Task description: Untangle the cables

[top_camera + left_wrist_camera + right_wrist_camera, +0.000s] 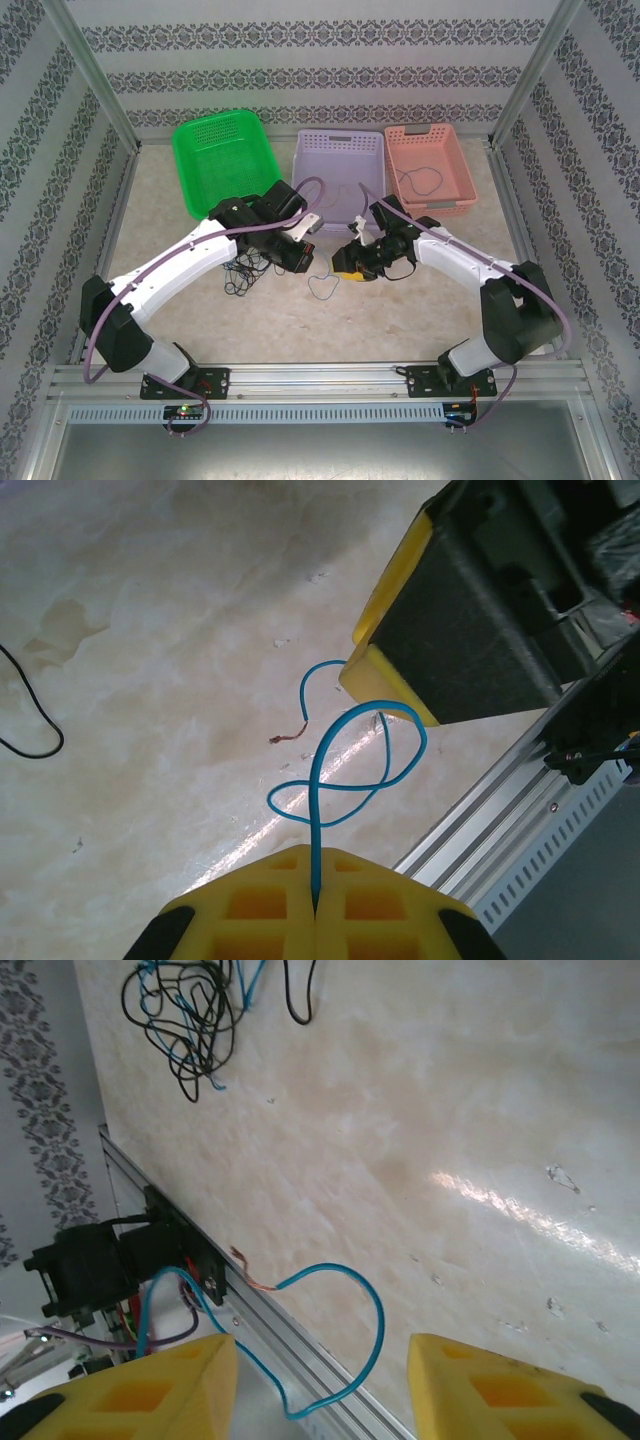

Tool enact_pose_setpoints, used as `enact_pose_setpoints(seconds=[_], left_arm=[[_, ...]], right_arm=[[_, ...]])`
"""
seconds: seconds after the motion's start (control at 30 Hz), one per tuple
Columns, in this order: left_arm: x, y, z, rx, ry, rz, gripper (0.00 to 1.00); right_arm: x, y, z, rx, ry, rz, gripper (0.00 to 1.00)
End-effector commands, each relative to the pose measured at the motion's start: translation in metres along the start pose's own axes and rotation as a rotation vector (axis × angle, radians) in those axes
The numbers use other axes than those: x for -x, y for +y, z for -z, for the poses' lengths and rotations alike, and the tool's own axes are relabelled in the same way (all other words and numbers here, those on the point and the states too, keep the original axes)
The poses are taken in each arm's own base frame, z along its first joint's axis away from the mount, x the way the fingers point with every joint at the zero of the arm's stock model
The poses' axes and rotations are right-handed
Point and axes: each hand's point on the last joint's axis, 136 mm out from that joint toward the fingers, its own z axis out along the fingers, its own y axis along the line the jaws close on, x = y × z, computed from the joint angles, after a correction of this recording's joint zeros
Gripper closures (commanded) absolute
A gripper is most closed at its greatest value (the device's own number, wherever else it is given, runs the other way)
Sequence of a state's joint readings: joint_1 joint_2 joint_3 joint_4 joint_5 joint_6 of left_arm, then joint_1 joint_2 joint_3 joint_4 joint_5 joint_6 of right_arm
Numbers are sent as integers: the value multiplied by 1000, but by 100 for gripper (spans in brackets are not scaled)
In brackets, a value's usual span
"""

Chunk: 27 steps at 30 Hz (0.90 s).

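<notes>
The left gripper (pixel 315 865) has its yellow jaws pressed together on one end of a blue wire (pixel 316 825). The wire rises straight out of the seam between them and curls into a crossed loop on its way toward the right gripper (pixel 320 1352). The right gripper's jaws stand well apart and clamp nothing. In the right wrist view the wire's loop hangs in the gap between the two fingers, closer to the finger on the left of that view, and the bared copper end (pixel 243 1258) points away from both. The wire's long axis therefore runs left to right between the two grippers, over the middle of the table on the near side of the purple basket (pixel 301 165), with its slack sagging toward the near edge. The other cables, a tangle (pixel 245 272) of black and blue strands, lie on the table to the left beside the left arm, apart from the held wire. The right gripper looks the nearer one to the free end, though closing where it stands would probably catch the loop rather than the tip.
</notes>
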<state>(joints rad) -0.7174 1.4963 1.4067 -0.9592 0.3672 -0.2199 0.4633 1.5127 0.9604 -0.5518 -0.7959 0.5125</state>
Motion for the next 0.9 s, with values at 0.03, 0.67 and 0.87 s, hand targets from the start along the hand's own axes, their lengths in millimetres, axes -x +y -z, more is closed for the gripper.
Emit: enact_pose_setpoints(seconds=[0.03,0.67,0.87], left_arm=[[-15,-11,6,-23,26,-108,100],[-26,-19,5,-28,53,-240,100],[-27,-20,7,-31,44,-256,100]], right_arm=[[-6,-5,1,-77,42,84,50],[-33,21,-17,0,248,275,54],[-43,17,-20,-5,259,281,50]])
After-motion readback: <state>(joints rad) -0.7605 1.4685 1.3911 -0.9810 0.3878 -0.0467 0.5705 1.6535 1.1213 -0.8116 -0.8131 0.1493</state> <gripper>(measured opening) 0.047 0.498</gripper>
